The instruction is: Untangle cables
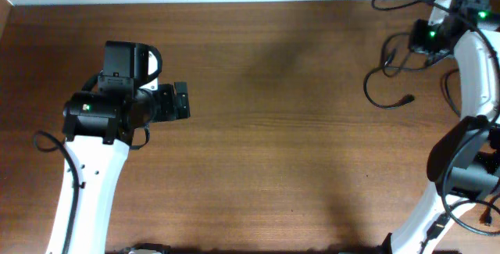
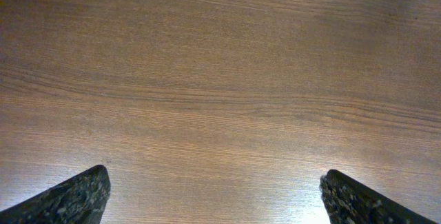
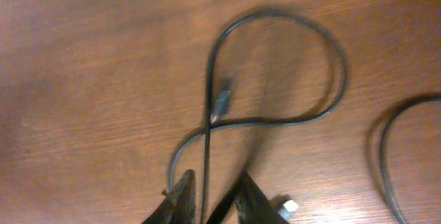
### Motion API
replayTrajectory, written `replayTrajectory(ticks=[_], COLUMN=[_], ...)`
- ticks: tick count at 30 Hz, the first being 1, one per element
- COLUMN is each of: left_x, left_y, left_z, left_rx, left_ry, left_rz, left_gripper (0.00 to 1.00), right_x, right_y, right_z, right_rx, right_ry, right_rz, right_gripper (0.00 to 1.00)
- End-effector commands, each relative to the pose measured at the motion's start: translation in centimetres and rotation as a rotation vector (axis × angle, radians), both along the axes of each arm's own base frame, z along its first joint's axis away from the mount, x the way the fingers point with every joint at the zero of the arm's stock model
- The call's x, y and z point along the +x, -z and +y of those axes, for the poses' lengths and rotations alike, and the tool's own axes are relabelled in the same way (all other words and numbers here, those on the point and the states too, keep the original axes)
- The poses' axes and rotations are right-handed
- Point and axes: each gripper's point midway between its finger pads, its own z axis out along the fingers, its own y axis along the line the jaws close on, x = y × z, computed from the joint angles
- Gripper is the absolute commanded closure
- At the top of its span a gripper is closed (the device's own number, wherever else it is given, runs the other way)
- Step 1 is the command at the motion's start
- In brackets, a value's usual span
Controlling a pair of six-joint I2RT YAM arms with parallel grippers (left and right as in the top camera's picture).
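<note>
The thin black cables (image 1: 380, 82) lie bunched at the far right of the table, one small plug (image 1: 408, 99) pointing right. My right gripper (image 1: 420, 41) hangs over them. In the right wrist view its jaws (image 3: 215, 189) stand slightly apart, and a cable strand (image 3: 207, 134) runs up between them into a wide loop (image 3: 337, 65) with a dark plug (image 3: 222, 100) inside it. Another cable (image 3: 384, 148) curves at the right edge. My left gripper (image 1: 181, 100) is far off at the left, wide open (image 2: 213, 189) over bare wood, with nothing between its fingers.
A light-tipped plug end (image 3: 289, 205) lies just right of the right gripper's fingers. Thicker arm wires (image 1: 449, 90) run along the right arm. The brown wooden table (image 1: 281, 129) ends at a pale wall along the far edge.
</note>
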Motion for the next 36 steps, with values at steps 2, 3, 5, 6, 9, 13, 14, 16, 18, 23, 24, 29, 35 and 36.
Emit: replayTrajectory(ticks=[2,3,5,6,9,13,14,16,18,23,24,29,35,36], left_x=[0.1,0.1,0.1,0.1,0.1,0.1,0.1,0.1,0.1,0.1,0.1,0.1,0.1,0.1], left_y=[0.0,0.0,0.0,0.0,0.0,0.0,0.0,0.0,0.0,0.0,0.0,0.0,0.0,0.0], left_z=[0.2,0.2,0.2,0.2,0.2,0.2,0.2,0.2,0.2,0.2,0.2,0.2,0.2,0.2], left_rx=[0.008,0.008,0.008,0.008,0.008,0.008,0.008,0.008,0.008,0.008,0.008,0.008,0.008,0.008], left_ry=[-0.006,-0.006,-0.006,-0.006,-0.006,-0.006,-0.006,-0.006,-0.006,-0.006,-0.006,-0.006,-0.006,-0.006], left_rz=[0.000,0.000,0.000,0.000,0.000,0.000,0.000,0.000,0.000,0.000,0.000,0.000,0.000,0.000], left_gripper=[0.01,0.01,0.01,0.01,0.01,0.01,0.01,0.01,0.01,0.01,0.01,0.01,0.01,0.01], right_x=[-0.8,-0.9,-1.2,-1.4,-2.3,-4.1,-4.8,-6.3,-7.1,-9.7,-10.5,-14.9,-19.7,-20.0], right_y=[2.0,2.0,2.1,2.1,2.4,2.3,1.7,0.2,-1.5,-7.1,-8.4,-13.4,-15.9,-16.1], right_z=[0.8,0.8,0.8,0.8,1.1,1.6,1.9,2.3,2.5,3.7,4.2,7.4,9.7,9.8], right_rx=[0.030,0.032,0.035,0.038,0.048,0.068,0.075,0.079,0.076,0.082,0.092,0.193,0.260,0.259], right_ry=[-0.025,-0.025,-0.023,-0.023,-0.023,-0.026,-0.027,-0.027,-0.027,-0.040,-0.047,-0.100,-0.124,-0.124], right_rz=[0.074,0.080,0.089,0.100,0.138,0.199,0.214,0.227,0.212,0.134,0.115,0.053,0.070,0.069], right_gripper=[0.40,0.37,0.30,0.27,0.23,0.22,0.22,0.22,0.22,0.22,0.22,0.22,0.23,0.22])
